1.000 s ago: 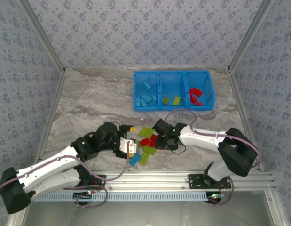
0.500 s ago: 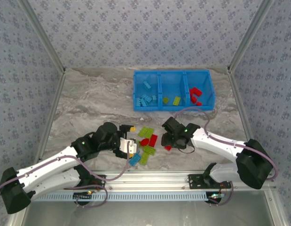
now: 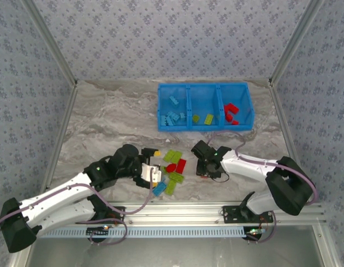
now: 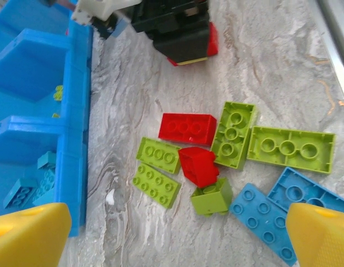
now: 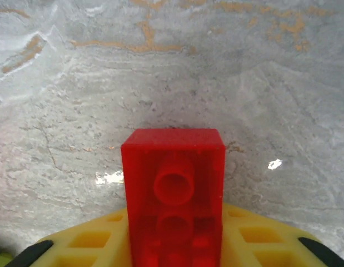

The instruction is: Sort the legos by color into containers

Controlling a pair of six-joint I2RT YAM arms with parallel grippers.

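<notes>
Loose legos lie in a pile on the marble table: red (image 3: 180,165), lime green (image 3: 173,156) and light blue (image 3: 159,188). My left gripper (image 3: 153,174) hangs open at the pile's left, its yellow fingertips (image 4: 28,233) wide apart with bare table between them; close ahead lie two red legos (image 4: 187,128), green ones (image 4: 234,133) and a blue one (image 4: 263,216). Right of the pile, my right gripper (image 3: 205,168) is low over the table, shut on a small red lego (image 5: 173,183) held hollow side up between its yellow fingers (image 5: 77,245). The blue containers (image 3: 205,85) stand at the back.
The tray's left compartment holds light blue legos (image 3: 173,117), the middle one green (image 3: 208,118), the right one red (image 3: 232,111). The tray wall (image 4: 77,111) is at the left of the left wrist view. A metal rail (image 3: 177,210) runs along the near edge.
My right gripper left the pile, moved right, opened over a lone red lego on the table and closed on it. The left arm has not moved.
</notes>
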